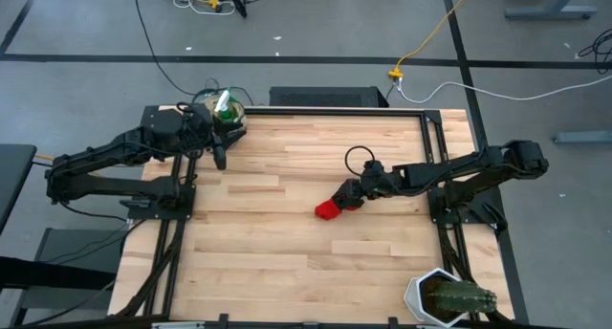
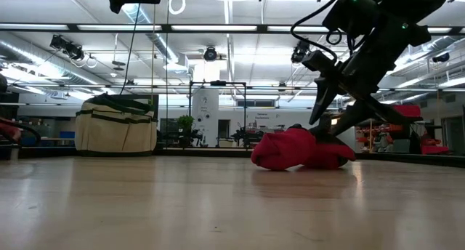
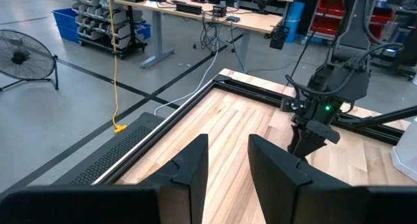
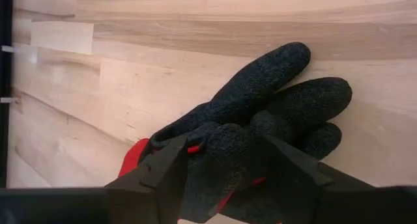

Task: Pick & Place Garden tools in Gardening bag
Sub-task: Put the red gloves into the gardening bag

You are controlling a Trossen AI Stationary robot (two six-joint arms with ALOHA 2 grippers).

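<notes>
The red-and-black glove (image 1: 327, 210) lies bunched on the wooden table near its middle, black palm and fingers (image 4: 273, 94) up and red cuff toward the left. My right gripper (image 1: 346, 195) reaches it from the right, one finger on each side. The beige gardening bag (image 1: 229, 120) stands at the far left corner, with a green spray bottle (image 1: 223, 104) sticking out of it. My left gripper (image 1: 218, 155) hangs beside the bag, above the table. It is open, with nothing between its fingers (image 3: 195, 165). My right gripper is closing on the glove's middle (image 4: 221, 152), between the cuff and the black fingers. The gap is still open above the bunched fabric. The fingers slant down from the table's right side. The glove still lies on the table (image 2: 290, 152).
A white pot with a green cactus (image 1: 449, 298) stands at the near right corner. Black frame rails (image 1: 421, 114) run along the table's far and side edges. Bare wood spans the stretch between the glove and the bag (image 2: 116, 125).
</notes>
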